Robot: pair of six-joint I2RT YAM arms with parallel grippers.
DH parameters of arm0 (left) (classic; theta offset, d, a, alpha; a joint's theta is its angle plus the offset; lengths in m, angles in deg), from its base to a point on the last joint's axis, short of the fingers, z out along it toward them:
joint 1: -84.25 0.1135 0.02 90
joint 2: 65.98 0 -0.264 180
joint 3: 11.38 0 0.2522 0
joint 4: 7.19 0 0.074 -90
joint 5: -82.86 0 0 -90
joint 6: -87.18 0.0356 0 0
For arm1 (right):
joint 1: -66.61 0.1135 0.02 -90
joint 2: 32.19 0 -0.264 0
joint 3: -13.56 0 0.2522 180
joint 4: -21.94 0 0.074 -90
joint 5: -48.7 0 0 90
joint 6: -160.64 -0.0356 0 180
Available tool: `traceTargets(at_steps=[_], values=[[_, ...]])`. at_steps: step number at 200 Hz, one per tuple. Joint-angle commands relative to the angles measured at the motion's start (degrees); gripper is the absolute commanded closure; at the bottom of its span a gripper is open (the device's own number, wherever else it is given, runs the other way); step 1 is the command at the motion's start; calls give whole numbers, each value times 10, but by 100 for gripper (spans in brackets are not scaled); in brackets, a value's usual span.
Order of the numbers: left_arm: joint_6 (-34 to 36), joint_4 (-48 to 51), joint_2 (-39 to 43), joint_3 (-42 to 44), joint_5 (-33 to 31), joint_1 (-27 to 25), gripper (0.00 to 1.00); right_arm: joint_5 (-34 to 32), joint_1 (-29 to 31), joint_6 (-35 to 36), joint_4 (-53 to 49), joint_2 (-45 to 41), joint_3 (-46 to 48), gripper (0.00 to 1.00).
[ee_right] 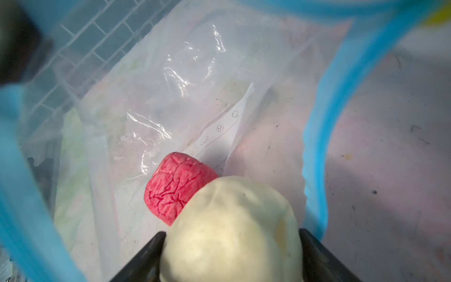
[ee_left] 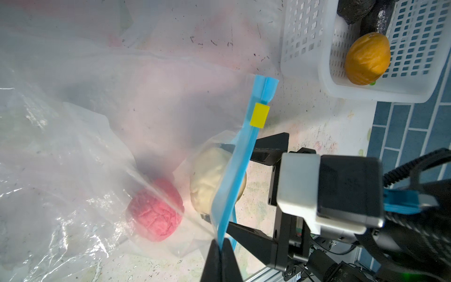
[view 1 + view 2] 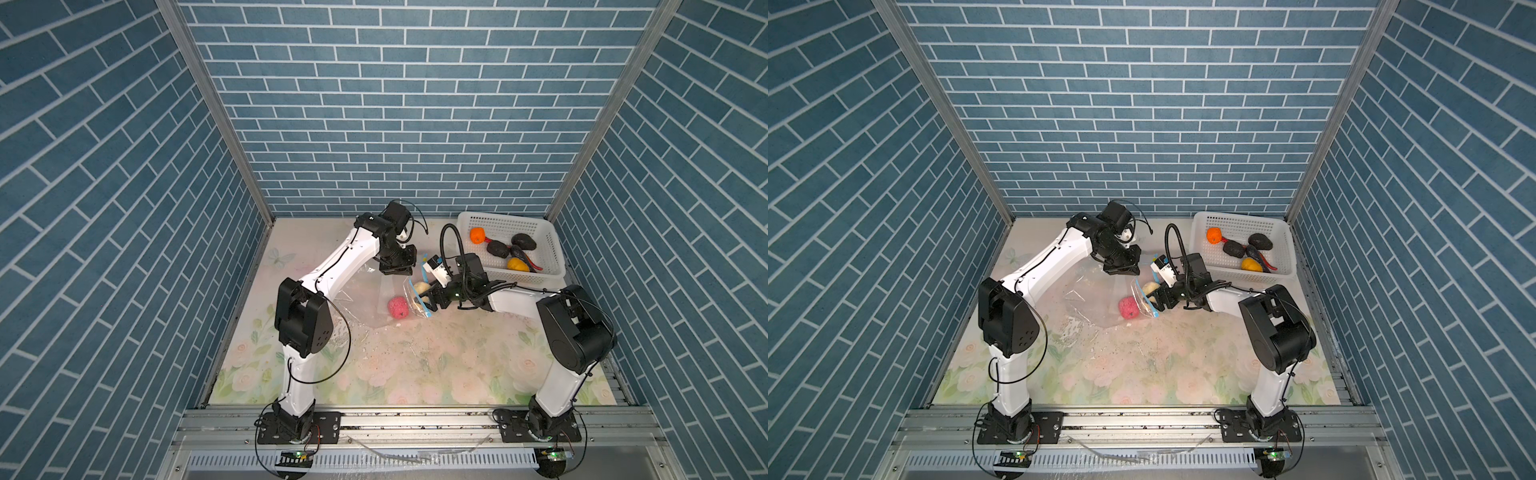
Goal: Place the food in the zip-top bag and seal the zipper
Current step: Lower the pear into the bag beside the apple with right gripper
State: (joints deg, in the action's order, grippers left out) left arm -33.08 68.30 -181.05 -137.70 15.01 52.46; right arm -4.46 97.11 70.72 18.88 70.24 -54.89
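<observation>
The clear zip-top bag (image 3: 361,299) lies on the floral table with its mouth facing right. My left gripper (image 2: 220,246) is shut on the light blue zipper (image 2: 244,156) and holds that edge up. My right gripper (image 1: 230,233) reaches into the mouth with a cream food piece (image 1: 231,232) filling the space between its fingers; whether they press on it is hidden. A pink food piece (image 1: 178,188) lies deeper in the bag beside the white label (image 1: 219,131). In both top views the pink piece (image 3: 398,307) (image 3: 1128,308) and the cream piece (image 3: 420,287) (image 3: 1150,287) sit close together.
A white perforated basket (image 3: 505,216) stands at the back right, close behind my right arm. It holds an orange piece (image 3: 477,235), black lumps (image 3: 498,249), a yellow-orange piece (image 3: 517,264) and a red strip (image 3: 536,265). Brick-patterned walls enclose three sides.
</observation>
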Motion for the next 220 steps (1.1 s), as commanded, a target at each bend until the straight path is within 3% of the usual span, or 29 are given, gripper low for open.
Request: traceTargets(at_steps=[1, 67, 130, 220], values=[[-1, -6, 15, 5, 2, 0, 100, -6, 4, 26, -13, 4, -25, 14], [0, -6, 16, 5, 0, -1, 100, -11, 6, 18, -16, -7, -27, 14], [-3, -9, 18, 7, 4, 0, 100, 21, 12, -17, -10, -7, -43, 28], [-4, -18, 29, 23, 8, 0, 100, 5, 23, -2, -22, 3, -49, 16]])
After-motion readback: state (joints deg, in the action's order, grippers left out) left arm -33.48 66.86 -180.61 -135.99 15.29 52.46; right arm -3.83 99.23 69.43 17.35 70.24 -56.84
